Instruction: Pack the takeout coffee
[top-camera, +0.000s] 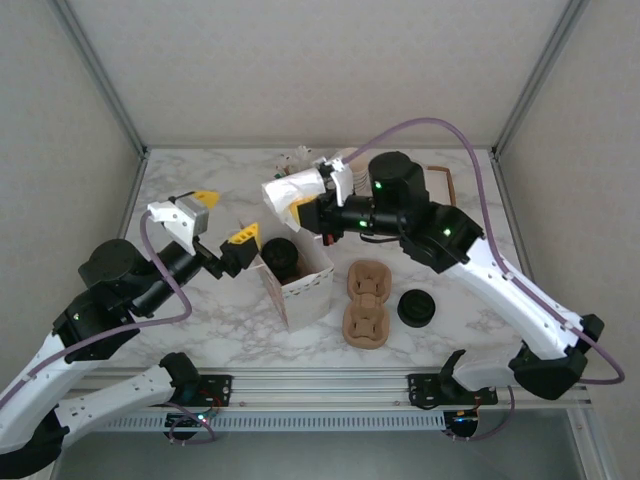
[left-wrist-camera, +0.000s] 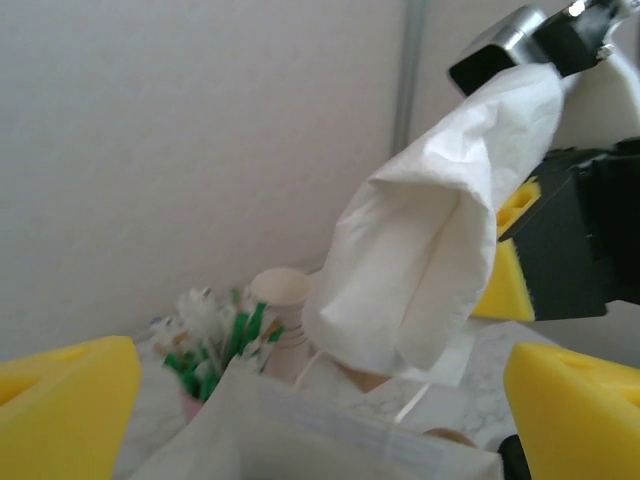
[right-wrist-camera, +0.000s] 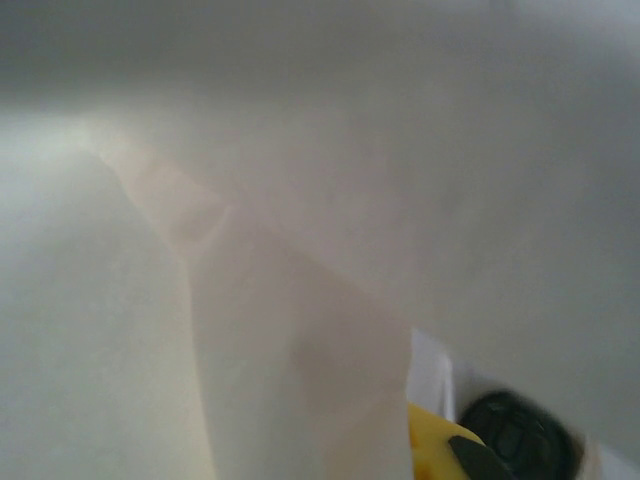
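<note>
The takeout coffee (top-camera: 279, 254), its black lid showing, stands inside an open white paper bag (top-camera: 303, 292) at the table's middle. My left gripper (top-camera: 224, 220) is open just left of the bag's mouth with nothing between its yellow fingertips (left-wrist-camera: 62, 400); in the left wrist view the bag's rim (left-wrist-camera: 330, 440) lies below them. My right gripper (top-camera: 301, 212) hangs above the far side of the bag, shut on a folded white napkin (top-camera: 287, 190). The napkin (left-wrist-camera: 440, 230) droops over the bag and blocks most of the right wrist view as a pale sheet (right-wrist-camera: 300, 380).
A brown cardboard two-cup carrier lies right of the bag, with a pile of black lids (top-camera: 416, 308) beside it. A stack of cream cups (left-wrist-camera: 281, 305) and a holder of green and white packets (left-wrist-camera: 215, 335) stand at the back. A wooden tray (top-camera: 447, 178) sits at the back right.
</note>
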